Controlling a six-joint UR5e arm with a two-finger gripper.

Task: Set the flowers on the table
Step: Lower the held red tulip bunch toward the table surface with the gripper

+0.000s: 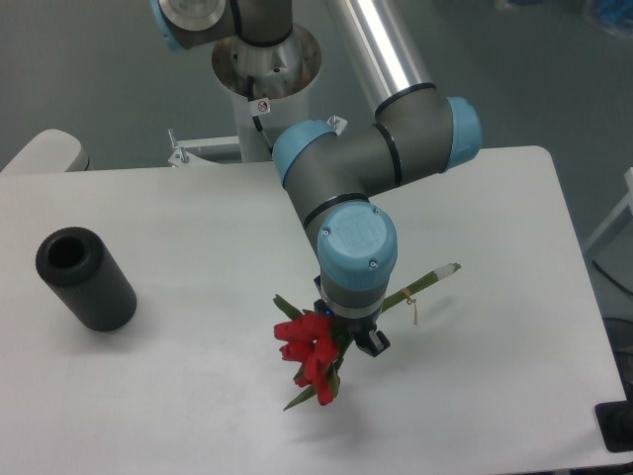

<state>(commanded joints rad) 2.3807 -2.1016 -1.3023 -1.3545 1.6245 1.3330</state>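
The flowers, a bunch of red blooms with green leaves, run diagonally across the middle of the white table. Their long green stems reach up and right to a pale end. My gripper points straight down over the bunch, just behind the blooms, and its jaws look shut on the stems. The blue wrist hides most of the fingers; only one dark finger shows at the right. The bunch hangs in the air, well above the tabletop.
A dark grey hollow cylinder stands upright at the left of the table. The arm's base column stands at the far edge. The table's right edge runs well beyond the stem end.
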